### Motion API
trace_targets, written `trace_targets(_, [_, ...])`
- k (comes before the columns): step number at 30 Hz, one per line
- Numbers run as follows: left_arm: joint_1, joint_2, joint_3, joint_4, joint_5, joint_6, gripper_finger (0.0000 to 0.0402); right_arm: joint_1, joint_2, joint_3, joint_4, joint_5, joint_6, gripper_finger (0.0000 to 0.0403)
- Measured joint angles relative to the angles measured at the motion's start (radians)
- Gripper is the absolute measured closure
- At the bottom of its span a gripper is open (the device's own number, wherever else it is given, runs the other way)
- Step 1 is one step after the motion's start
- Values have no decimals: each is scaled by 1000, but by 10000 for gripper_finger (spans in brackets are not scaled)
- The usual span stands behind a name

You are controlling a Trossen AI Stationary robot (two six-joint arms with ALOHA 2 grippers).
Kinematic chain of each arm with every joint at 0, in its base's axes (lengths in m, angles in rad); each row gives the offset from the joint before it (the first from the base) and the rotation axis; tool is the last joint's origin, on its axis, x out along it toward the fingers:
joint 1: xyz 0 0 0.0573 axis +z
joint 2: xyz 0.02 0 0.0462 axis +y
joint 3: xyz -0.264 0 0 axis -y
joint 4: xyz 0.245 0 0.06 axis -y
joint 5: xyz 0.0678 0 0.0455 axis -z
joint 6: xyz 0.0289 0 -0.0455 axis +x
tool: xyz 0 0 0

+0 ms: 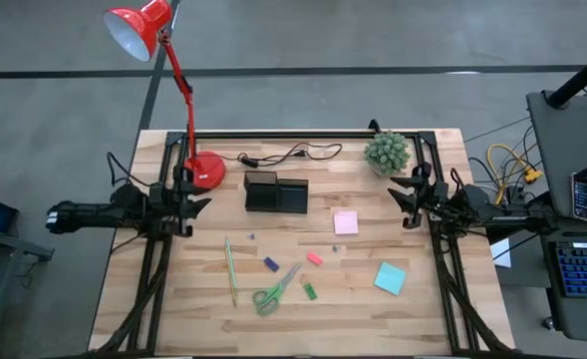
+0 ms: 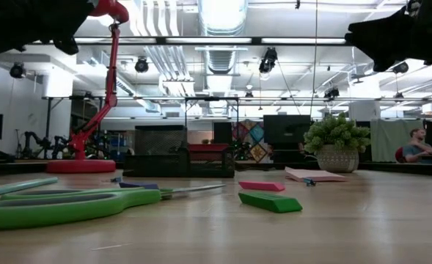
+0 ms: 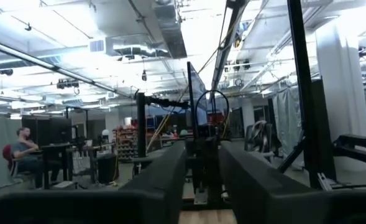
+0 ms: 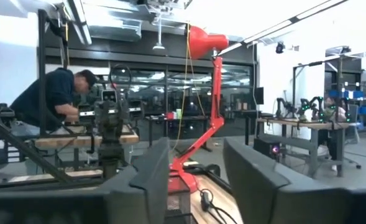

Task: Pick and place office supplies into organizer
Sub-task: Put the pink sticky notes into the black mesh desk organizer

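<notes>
The office supplies lie loose on the wooden table: a pink sticky pad (image 1: 346, 222), a teal pad (image 1: 390, 278), green-handled scissors (image 1: 276, 291), a thin green pencil (image 1: 230, 269), and purple (image 1: 271, 264), pink (image 1: 315, 258) and green (image 1: 310, 291) pieces. The black organizer (image 1: 276, 192) stands toward the table's far side, in the middle. My left gripper (image 1: 198, 204) hovers at the left edge and my right gripper (image 1: 403, 199) at the right edge. Both are open, raised off the table and hold nothing. The wrist views show a gap between the left fingers (image 3: 164, 180) and between the right fingers (image 4: 151, 180).
A red lamp stands with its round base (image 1: 206, 171) at the far left, next to the organizer. A black cable (image 1: 288, 155) runs along the far edge, and a potted plant (image 1: 387, 152) sits at the far right. People sit in the room beyond the table.
</notes>
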Motion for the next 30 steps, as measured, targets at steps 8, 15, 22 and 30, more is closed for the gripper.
trace_targets(8, [0,121,35,89,-13,35,247,0,57,3,107,1,-34,214])
trace_targets(15, [0,238,34,190,-70,85,246,0,159,119,-21,241,-30,224])
trace_targets(22, [0,298,34,304,-80,87,246,0,318,337,-281,122,-45,227])
trace_targets(30, [0,328,34,382,-79,152,246,0,470,473,-408,-12,-47,232])
